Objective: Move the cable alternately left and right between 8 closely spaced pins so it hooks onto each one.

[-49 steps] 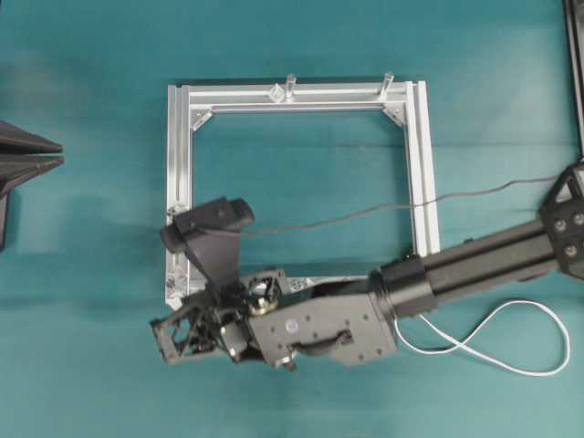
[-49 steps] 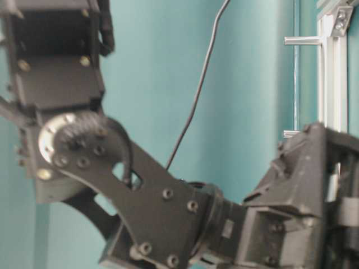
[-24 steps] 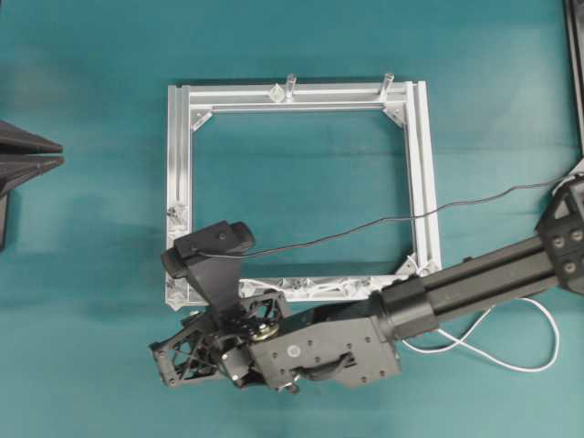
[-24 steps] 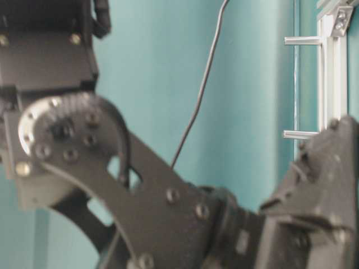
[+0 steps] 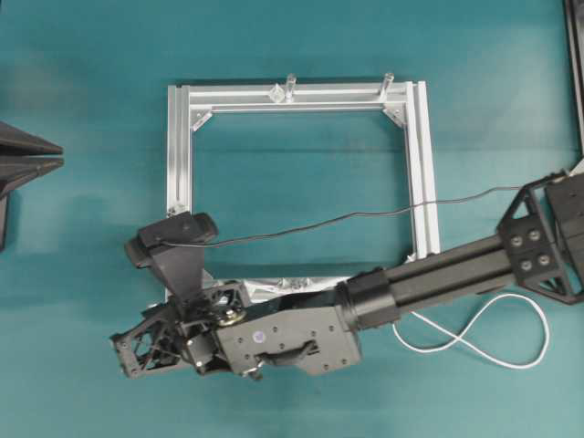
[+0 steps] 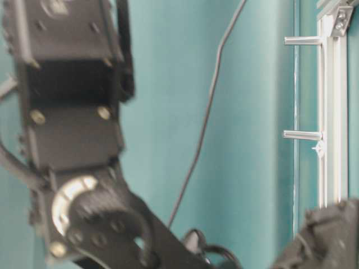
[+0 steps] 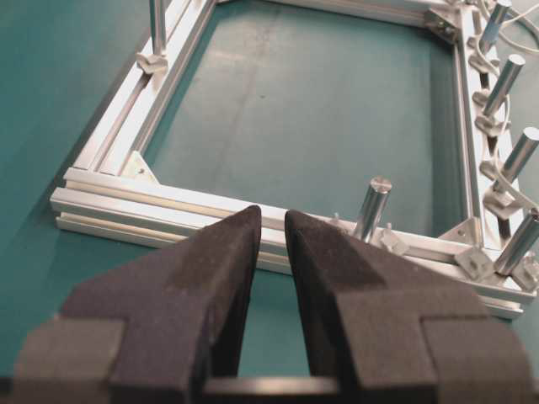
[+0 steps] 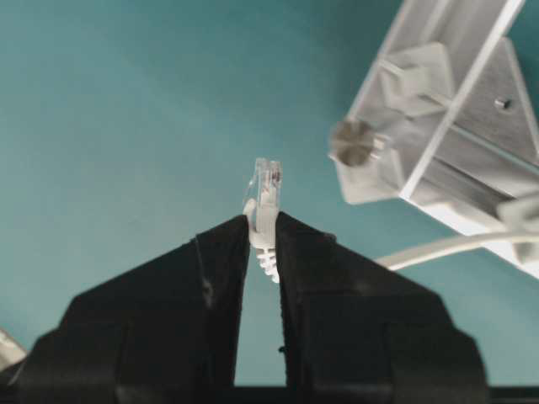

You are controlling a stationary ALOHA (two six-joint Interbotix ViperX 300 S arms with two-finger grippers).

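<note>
My right gripper (image 8: 262,220) is shut on the clear plug (image 8: 266,192) at the tip of the white cable (image 8: 438,246). In the overhead view this gripper (image 5: 128,351) hangs just outside the frame's near left corner. The cable's slack lies in a loop (image 5: 476,339) at the right. The pins (image 5: 301,285) stand in a row on the frame's near rail, partly under the right arm. They also show in the left wrist view (image 7: 508,80), with white cord running among them. My left gripper (image 7: 272,215) stands open by a narrow gap, holding nothing, left of the frame (image 5: 55,153).
The square aluminium frame (image 5: 180,146) lies mid-table. Two tall slim cylinders (image 5: 290,86) (image 5: 387,84) stand on its far rail, and one more post (image 7: 371,206) on the left rail. A thin black camera wire (image 5: 347,217) spans the frame. The right arm (image 5: 429,278) crosses the near right corner.
My right arm has swung left and nearer the table's front, carrying the plug away from the frame's near left corner. The cable loop at the right has shifted. The left gripper has not moved.
</note>
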